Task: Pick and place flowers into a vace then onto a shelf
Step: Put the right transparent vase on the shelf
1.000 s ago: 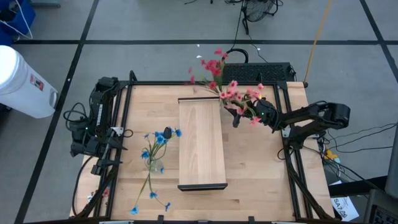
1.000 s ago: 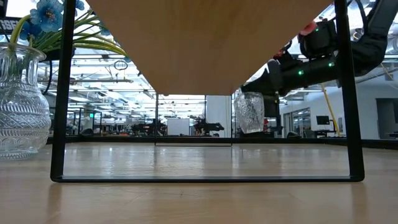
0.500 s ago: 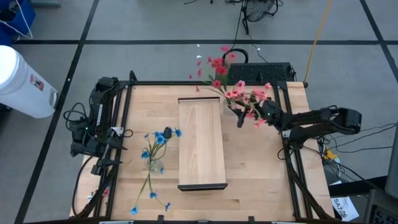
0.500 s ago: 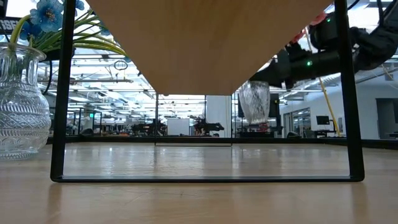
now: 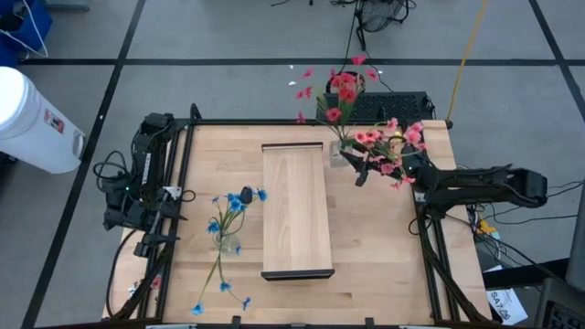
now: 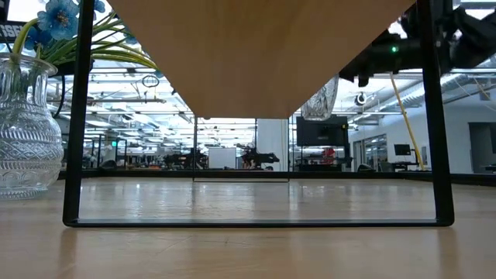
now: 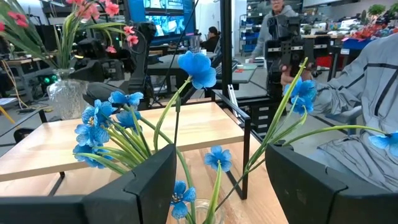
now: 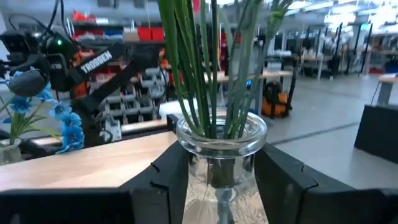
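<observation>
A glass vase (image 5: 339,155) of red-pink flowers (image 5: 366,135) is in the air by the far right end of the shelf (image 5: 296,210), with my right gripper (image 5: 355,167) shut on it. In the low view its base (image 6: 324,99) shows beside the shelf's underside (image 6: 256,54). A second glass vase (image 5: 227,241) with blue flowers (image 5: 236,203) stands on the table left of the shelf. My left gripper (image 7: 217,180) waits open at the table's left edge; the blue blossoms (image 7: 198,67) show beyond its fingers. My right gripper pinches the vase's neck (image 8: 217,163), just under the rim, between its two fingers (image 8: 166,177). The fingers come in about level from the table's right side. The vase is lifted clear of the table, roughly upright with a slight tilt, its stems rising above the gripper.
The shelf stands on thin black legs (image 6: 72,139). A black device (image 5: 384,106) lies at the table's far edge, and a white bin (image 5: 35,114) stands on the floor to the left. Bare tabletop (image 5: 375,265) lies right of the shelf. People (image 7: 283,25) are in the room beyond.
My right gripper has risen with the vase of red-pink flowers, drifting a little toward the table's right edge and tipping slightly. The vase, low over the table a second ago, now stands at the height of the shelf's board. My left arm has kept still.
</observation>
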Motion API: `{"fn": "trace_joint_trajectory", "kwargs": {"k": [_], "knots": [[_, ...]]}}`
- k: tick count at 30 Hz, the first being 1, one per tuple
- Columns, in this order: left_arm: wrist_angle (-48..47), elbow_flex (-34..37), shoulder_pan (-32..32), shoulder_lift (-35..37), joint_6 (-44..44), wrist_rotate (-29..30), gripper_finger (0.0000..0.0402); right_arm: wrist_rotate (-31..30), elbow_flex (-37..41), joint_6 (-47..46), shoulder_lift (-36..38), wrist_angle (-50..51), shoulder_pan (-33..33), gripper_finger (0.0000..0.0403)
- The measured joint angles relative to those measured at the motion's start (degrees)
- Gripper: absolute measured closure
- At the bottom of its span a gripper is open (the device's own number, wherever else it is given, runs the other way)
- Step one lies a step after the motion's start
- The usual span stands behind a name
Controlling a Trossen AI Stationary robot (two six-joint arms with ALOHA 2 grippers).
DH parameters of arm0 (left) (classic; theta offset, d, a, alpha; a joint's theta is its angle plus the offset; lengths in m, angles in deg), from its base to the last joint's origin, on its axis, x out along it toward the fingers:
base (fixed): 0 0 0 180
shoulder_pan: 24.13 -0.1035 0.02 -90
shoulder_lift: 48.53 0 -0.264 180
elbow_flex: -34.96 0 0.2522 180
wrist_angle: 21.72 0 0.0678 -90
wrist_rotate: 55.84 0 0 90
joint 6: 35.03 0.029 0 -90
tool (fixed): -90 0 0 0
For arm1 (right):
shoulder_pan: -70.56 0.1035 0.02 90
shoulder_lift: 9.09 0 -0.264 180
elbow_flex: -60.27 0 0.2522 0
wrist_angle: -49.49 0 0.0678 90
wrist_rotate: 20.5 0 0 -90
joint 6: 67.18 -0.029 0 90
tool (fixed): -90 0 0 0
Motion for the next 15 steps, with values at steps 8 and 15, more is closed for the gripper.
{"fn": "trace_joint_trajectory", "kwargs": {"k": [8, 15], "knots": [[0.0, 0.0, 0.0, 0.0, 0.0, 0.0, 0.0151, -0.1, -10.3, 0.0, 1.9, 13.1, 2.7, 0.0260], [-0.1, 0.0, 0.0, 0.0, 0.0, 0.0, 0.0151, 0.2, -16.9, -0.9, -0.3, 18.0, 4.6, 0.0260]]}}
